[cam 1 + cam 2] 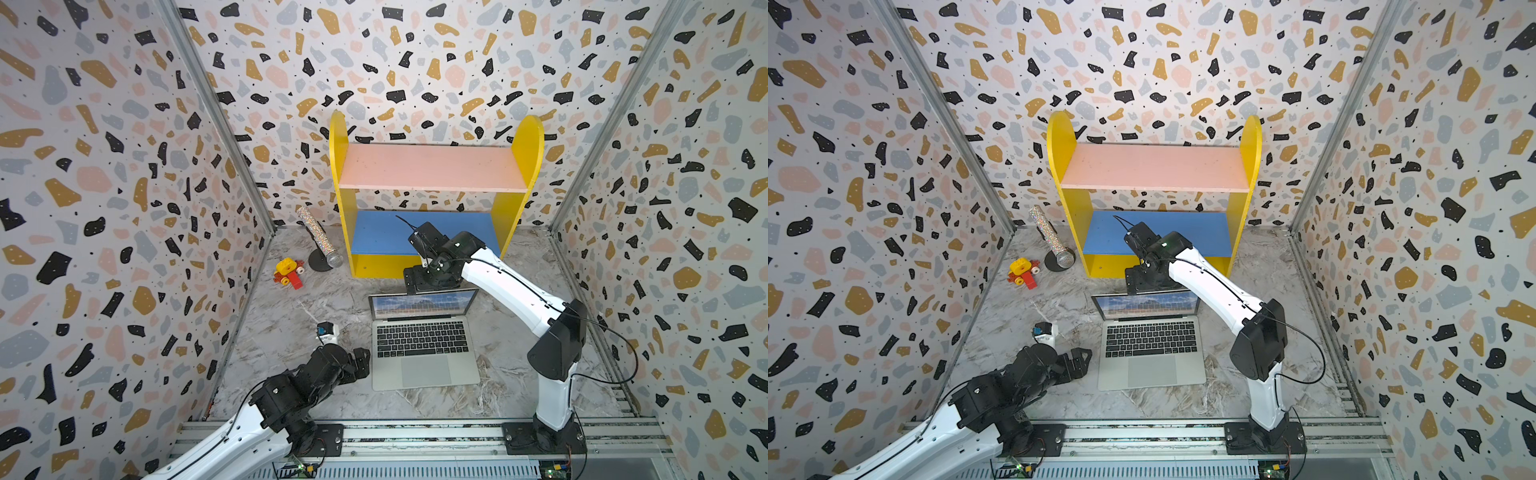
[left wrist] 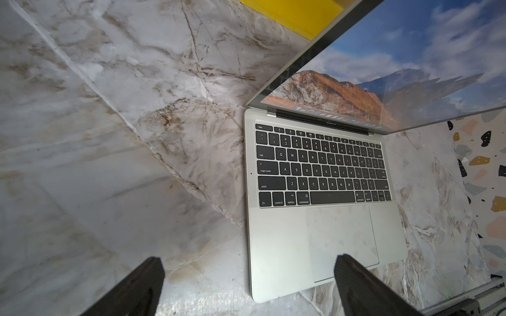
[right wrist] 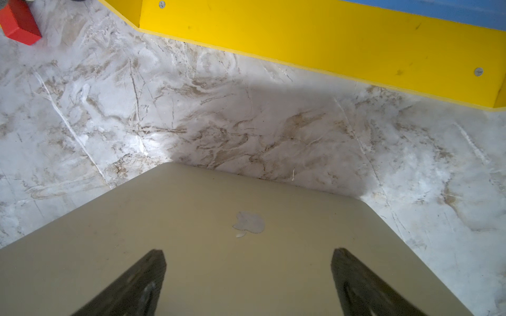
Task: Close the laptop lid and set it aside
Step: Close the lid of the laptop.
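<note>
Nearest the camera, a metal rail is seen along the near edge of the surface, and both arm bases are bolted to it. Just beyond it, the left gripper is held low beside the near left part of the laptop. Its jaws are spread wide and nothing is gripped. In the left wrist view, the left gripper is shown with 1 fingertip overlapping the trackpad's corner; it does not touch the laptop.

The laptop is placed open at the middle of the marble-patterned surface, with its keyboard facing up. The laptop lid is raised at the far side, and a mountain landscape is displayed on its screen.

The right gripper is positioned at the lid's far top edge, between the lid and the shelf unit. In the right wrist view, the right gripper is seen fully spread over the lid's silver back, near the apple logo. Nothing is clasped, and contact with the lid cannot be judged.

At the far left, a toy vehicle of yellow and red blocks and a glittery tube on a black stand are set well apart from the laptop.
</note>
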You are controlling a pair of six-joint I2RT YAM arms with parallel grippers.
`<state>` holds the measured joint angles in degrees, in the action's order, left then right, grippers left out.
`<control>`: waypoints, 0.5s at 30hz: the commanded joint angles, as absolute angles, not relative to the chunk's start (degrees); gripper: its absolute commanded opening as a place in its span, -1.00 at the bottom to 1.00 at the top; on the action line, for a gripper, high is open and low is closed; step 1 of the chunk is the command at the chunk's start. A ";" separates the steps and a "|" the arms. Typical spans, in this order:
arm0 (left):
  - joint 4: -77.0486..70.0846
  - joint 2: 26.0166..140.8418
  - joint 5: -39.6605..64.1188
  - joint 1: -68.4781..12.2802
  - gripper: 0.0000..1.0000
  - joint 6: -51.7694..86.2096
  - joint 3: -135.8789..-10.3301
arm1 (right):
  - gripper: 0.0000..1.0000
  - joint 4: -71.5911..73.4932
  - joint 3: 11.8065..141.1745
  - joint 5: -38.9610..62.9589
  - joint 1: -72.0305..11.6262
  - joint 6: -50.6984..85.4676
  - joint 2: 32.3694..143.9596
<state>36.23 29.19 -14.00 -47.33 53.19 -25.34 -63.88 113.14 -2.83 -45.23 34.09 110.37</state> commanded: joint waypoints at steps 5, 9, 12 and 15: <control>36.50 28.71 -14.59 -47.55 0.99 53.44 -27.16 | 0.99 -69.25 110.42 -2.99 -46.91 33.90 106.96; 36.37 28.72 -14.50 -47.55 0.99 53.53 -27.12 | 0.99 -68.49 108.82 -2.90 -47.19 34.31 106.01; 36.34 28.71 -14.48 -47.55 0.99 53.53 -27.10 | 0.99 -68.18 107.84 -2.78 -47.28 34.52 105.41; 36.30 28.62 -14.41 -47.55 0.99 53.53 -27.07 | 0.99 -68.05 107.23 -2.65 -47.37 34.71 104.89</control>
